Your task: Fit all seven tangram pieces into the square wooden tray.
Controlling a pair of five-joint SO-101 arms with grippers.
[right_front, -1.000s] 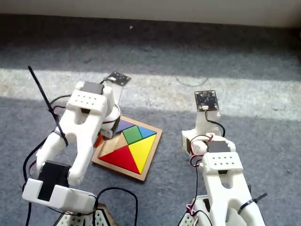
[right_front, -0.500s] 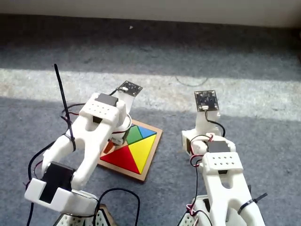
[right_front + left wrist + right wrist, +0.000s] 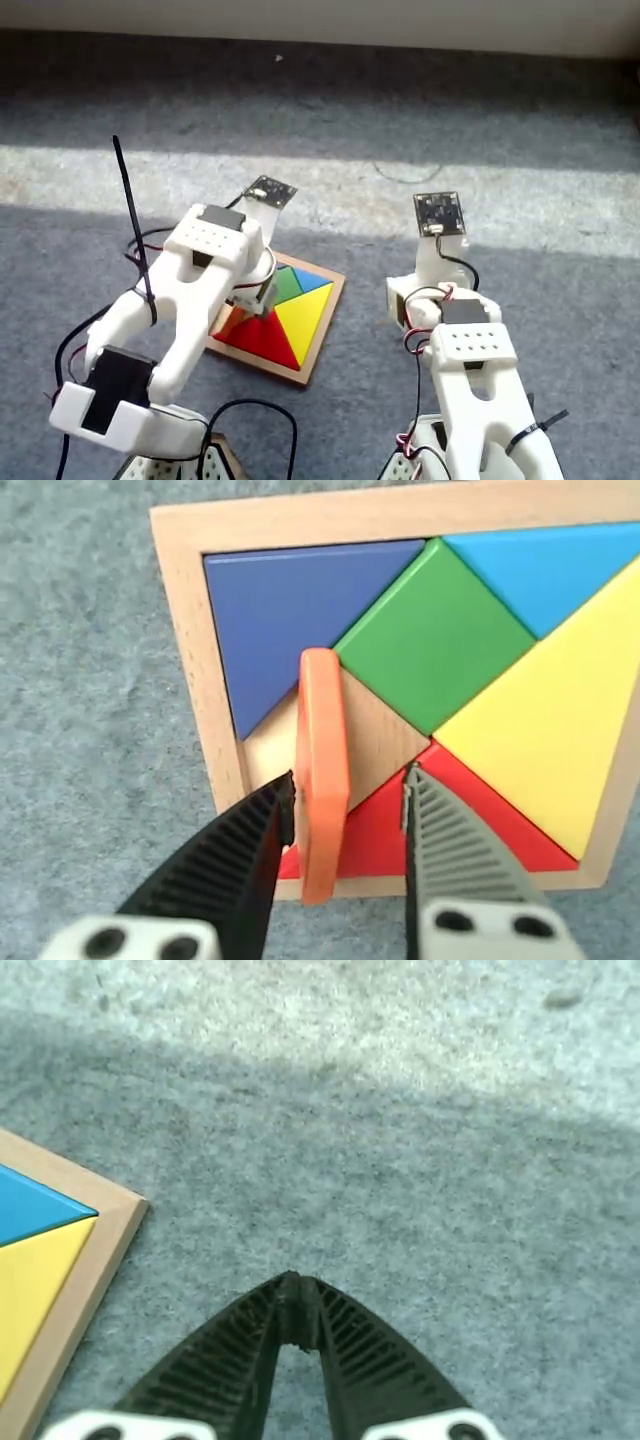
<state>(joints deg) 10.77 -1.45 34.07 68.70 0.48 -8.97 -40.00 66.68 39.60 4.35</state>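
**Five pieces seated, the orange one on edge in the last gap**

The tray [image 3: 180, 630] lies on the carpet [image 3: 400, 1110] between the two arms, closer to the left one, which hangs over its left corner. Five pieces lie flat and flush inside it: the blue triangle [image 3: 290, 610], the green square [image 3: 435, 640], the light-blue triangle [image 3: 560, 565], the yellow triangle [image 3: 540, 740] and the red triangle [image 3: 490, 830].

What is left is the gap [image 3: 385, 730] of bare wood at the left corner, bordered by the blue, green and red pieces. The orange piece [image 3: 322, 730] stands on its edge in that gap, its near end riding over the tray's rim, so it is not seated. The left gripper [image 3: 348, 785] is spread around it: one finger touches the piece and the other stands apart from it.

I cannot make out a seventh piece, so one more may be needed after the orange one is laid flat.

The right gripper [image 3: 292, 1310] is pressed together and holds nothing. It sits over the carpet just right of the tray.
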